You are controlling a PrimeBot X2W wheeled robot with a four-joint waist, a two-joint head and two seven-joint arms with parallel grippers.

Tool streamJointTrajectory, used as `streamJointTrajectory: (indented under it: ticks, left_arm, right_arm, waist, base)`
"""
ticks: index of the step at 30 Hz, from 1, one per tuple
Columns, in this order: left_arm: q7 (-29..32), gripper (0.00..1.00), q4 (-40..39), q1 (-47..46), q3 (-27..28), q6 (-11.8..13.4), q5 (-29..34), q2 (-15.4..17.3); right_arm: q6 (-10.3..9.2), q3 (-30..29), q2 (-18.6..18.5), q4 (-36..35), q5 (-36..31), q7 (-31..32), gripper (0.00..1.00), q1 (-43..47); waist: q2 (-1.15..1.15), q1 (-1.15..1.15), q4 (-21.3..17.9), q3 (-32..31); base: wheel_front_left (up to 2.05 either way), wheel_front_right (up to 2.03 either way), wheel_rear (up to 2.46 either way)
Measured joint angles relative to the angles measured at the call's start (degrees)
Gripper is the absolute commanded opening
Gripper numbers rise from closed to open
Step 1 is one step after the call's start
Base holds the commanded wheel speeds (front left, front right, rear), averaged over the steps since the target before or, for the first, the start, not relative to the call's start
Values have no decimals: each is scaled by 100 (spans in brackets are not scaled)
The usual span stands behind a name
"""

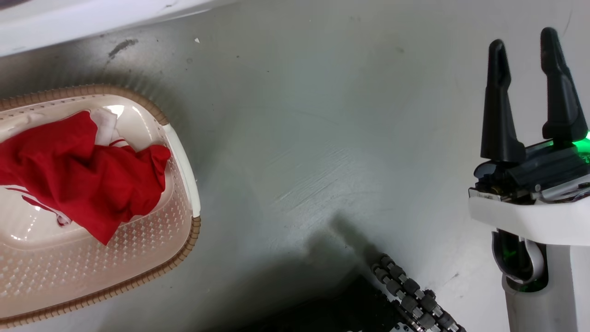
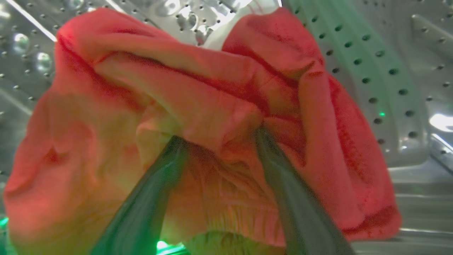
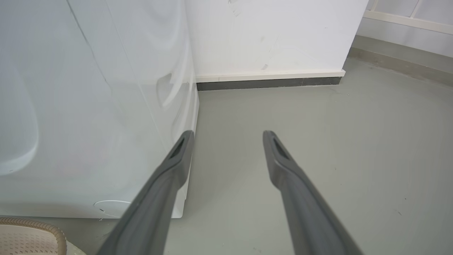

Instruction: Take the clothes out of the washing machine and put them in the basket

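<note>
Two red garments to track: the first garment (image 1: 92, 175) lies in the basket (image 1: 183, 162), well off to the left of the right gripper (image 1: 523, 41), whose jaws stand wide and empty over the floor (image 1: 322, 138). Then the second garment (image 2: 212, 81): it's inside the drum (image 2: 371, 71) of the washing machine (image 3: 88, 106), bunched between and over the left gripper (image 2: 217, 136). Those jaws look spread wide, tips buried in the folds, not pinched down as far as the view shows.

Step in hand, likely: grab and pull out. Close on the thick bunch right between the jaws, not a thin edge, or it will probably slip. Draw straight back along the jaws so the hanging cloth clears the drum wall beside them. Check nothing trails. Keep the right jaws parked clear of the basket.
</note>
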Motion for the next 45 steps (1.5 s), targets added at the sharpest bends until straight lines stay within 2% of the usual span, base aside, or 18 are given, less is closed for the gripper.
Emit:
streamJointTrajectory:
  ticks: [9, 10, 11, 18, 24, 45]
  left_arm:
    - [-258, 100, -66, -93, -279, 0, -23, 56]
    - [-297, 35, -67, -98, -308, 0, -26, 66]
    - [-332, 0, -66, -102, -327, 0, -48, 70]
    - [-724, 0, -12, -3, -479, 0, -234, 87]
    - [-1513, 0, 16, 298, -582, 0, -435, 80]
    - [-4234, 0, 78, 2648, -954, -1, -1594, -575]
  right_arm:
    - [0, -30, 0, -35, 3, 0, 100, -34]
    - [0, -30, 0, -30, -2, 0, 100, -37]
    - [0, -30, -1, -21, -3, 0, 100, -41]
    - [0, -11, 0, 10, -51, 0, 100, -71]
    - [0, -14, 0, 71, -147, 0, 100, -97]
    - [0, 0, 2, 438, -712, 1, 100, 478]
  waist:
    - [0, -3, 13, 145]
    - [0, -3, 15, 146]
    - [0, -3, 21, 142]
    - [0, 1, 74, -5]
    - [0, 1, 132, -309]
    - [0, 0, 582, -2106]
  base:
    - [0, 0, 0]
    - [0, 0, 0]
    - [0, 0, 0]
    - [0, 0, 0]
    - [0, 0, 0]
    - [0, 0, 0]
